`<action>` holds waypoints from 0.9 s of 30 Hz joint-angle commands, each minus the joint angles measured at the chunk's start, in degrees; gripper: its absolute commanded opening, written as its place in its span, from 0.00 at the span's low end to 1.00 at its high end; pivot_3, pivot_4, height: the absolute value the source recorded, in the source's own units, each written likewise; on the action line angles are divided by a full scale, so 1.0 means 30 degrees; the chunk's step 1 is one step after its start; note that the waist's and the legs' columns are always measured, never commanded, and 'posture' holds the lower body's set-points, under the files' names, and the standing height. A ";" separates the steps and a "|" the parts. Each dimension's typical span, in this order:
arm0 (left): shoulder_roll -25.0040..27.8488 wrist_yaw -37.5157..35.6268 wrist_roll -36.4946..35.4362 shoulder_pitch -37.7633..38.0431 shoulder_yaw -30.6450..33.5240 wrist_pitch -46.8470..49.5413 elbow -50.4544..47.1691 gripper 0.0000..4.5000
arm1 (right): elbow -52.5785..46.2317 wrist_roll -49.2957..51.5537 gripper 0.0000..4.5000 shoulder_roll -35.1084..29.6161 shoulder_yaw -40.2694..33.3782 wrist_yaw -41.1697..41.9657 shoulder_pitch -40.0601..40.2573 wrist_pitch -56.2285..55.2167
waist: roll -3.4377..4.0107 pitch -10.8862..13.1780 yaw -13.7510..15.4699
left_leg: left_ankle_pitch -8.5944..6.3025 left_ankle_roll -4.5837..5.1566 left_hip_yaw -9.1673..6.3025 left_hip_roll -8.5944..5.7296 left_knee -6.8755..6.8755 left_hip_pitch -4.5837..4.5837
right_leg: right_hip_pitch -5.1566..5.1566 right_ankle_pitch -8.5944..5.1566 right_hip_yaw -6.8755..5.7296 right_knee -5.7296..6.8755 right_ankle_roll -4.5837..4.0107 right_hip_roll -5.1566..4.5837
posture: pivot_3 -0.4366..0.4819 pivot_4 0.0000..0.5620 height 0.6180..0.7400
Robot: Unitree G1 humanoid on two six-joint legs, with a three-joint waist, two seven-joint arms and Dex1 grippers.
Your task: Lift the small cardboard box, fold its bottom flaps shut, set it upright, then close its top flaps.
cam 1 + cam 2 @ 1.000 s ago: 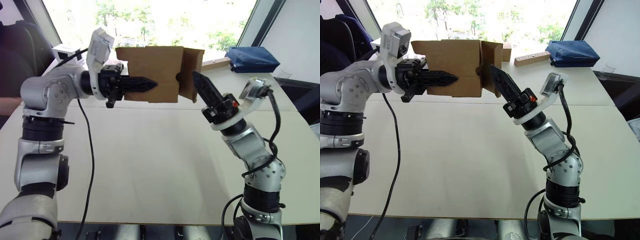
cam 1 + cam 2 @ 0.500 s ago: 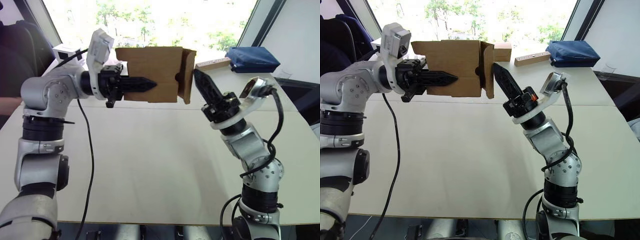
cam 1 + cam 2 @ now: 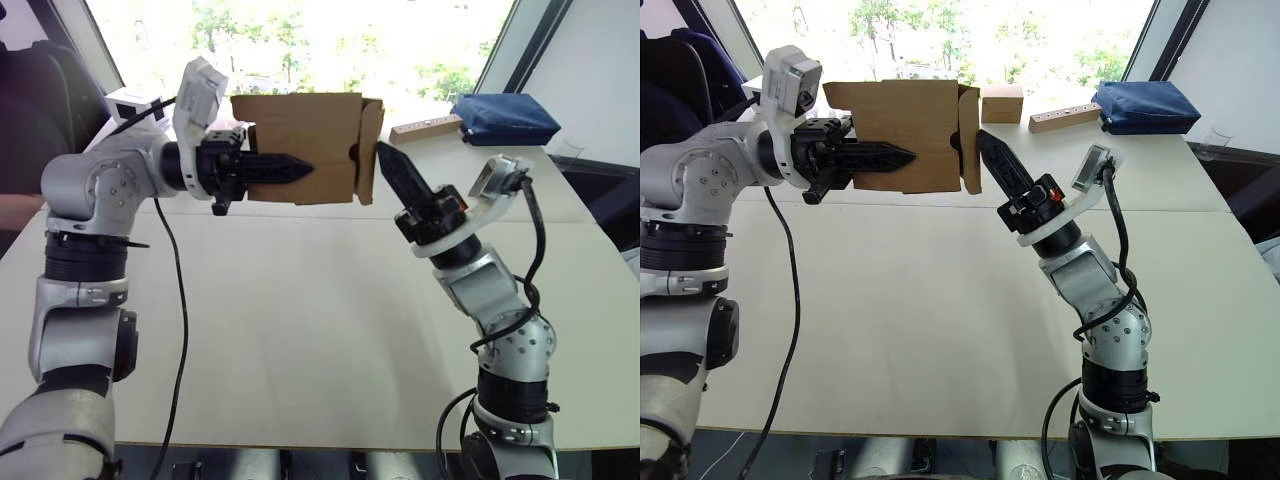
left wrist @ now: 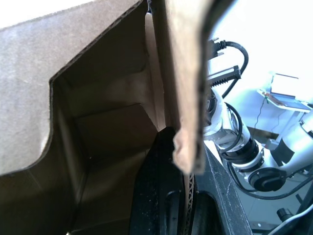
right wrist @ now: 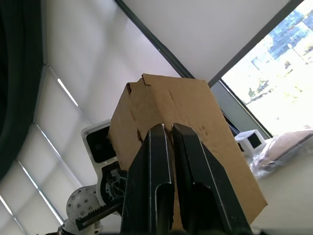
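Bottom-flap folding is in hand: the left end effector (image 3: 300, 169) pinches a wall of the small plain brown cardboard box (image 3: 300, 140), held above the far worktop (image 3: 300, 330). The right end effector (image 3: 385, 158), fingers pressed together, touches the hinged brown end flap (image 3: 367, 152) (nearly closed). Next, I judge, push it flush.

No readable text or labels.

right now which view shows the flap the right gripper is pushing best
The right eye view: the flap shows edge-on, nearly shut against the small cardboard box, with the right gripper at it. The right wrist view shows its outer face; the left wrist view shows the box interior.
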 commanded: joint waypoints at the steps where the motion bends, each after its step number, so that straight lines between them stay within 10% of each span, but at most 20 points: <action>1: 0.0227 -0.0102 -0.0254 -0.0418 0.0430 -0.0085 -0.0537 0.00 | -0.0129 -0.0362 0.04 0.0113 -0.0110 0.0265 -0.0366 -0.0433 | 0.0001 0.0000 0.0000 | 0.0000 0.0000 0.0000 0.0000 0.0000 0.0000 | 0.0000 0.0000 0.0000 0.0000 0.0000 0.0000 | 0.48 0.27 1.00; 27: -0.0055 0.0045 -0.0026 -0.0529 0.0303 -0.0382 -0.0192 0.00 | -0.1011 -0.2219 0.04 0.1653 0.1707 0.0136 -0.1203 -0.0724 | 0.0001 0.0001 -0.0012 | 0.0001 -0.0002 0.0001 0.0000 0.0000 0.0000 | -0.0002 0.0000 0.0000 0.0002 0.0000 0.0000 | 0.48 0.27 1.00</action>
